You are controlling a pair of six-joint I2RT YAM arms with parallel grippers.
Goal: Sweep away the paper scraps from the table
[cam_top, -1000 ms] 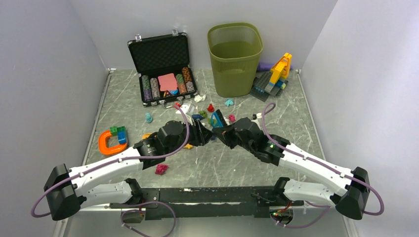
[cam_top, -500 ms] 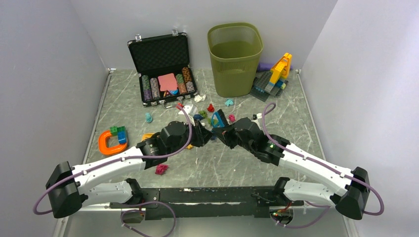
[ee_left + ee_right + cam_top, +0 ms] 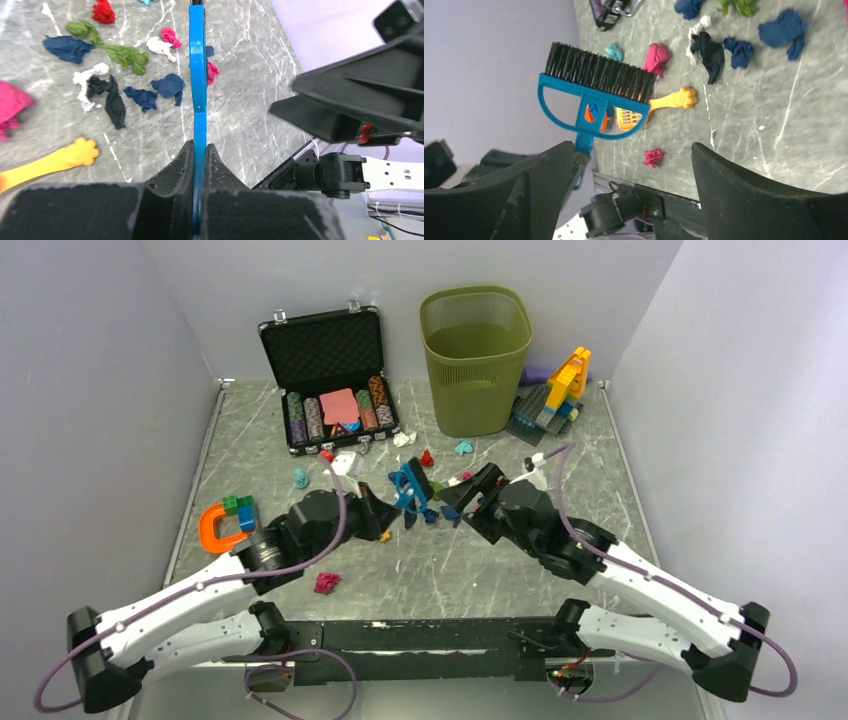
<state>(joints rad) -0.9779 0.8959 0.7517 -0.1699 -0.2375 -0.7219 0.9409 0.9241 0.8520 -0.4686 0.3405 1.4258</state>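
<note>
A blue hand brush [image 3: 408, 490] with black bristles [image 3: 599, 70] hangs over the table [image 3: 250, 440], its bristles turned sideways. My left gripper [image 3: 199, 146] is shut on its handle, seen edge-on as the brush [image 3: 198, 65]. To its right, my right gripper [image 3: 470, 490] stands wide open, nothing between its fingers [image 3: 631, 147]. Paper scraps lie beyond the brush: navy [image 3: 170, 85], green [image 3: 125, 52], red [image 3: 103, 11], pink [image 3: 170, 36], white [image 3: 160, 45]. One magenta wad [image 3: 326, 582] lies alone near the arm bases.
A green bin [image 3: 475, 355] stands at the back, an open poker chip case [image 3: 330, 380] to its left, toy bricks [image 3: 555, 390] to its right. An orange horseshoe toy [image 3: 222, 525] lies at the left. A yellow paw-handled scoop [image 3: 664, 102] lies under the brush.
My right gripper has opened and let go of the brush. My left gripper has shut on the handle and drawn back to the left, carrying the brush with it.
</note>
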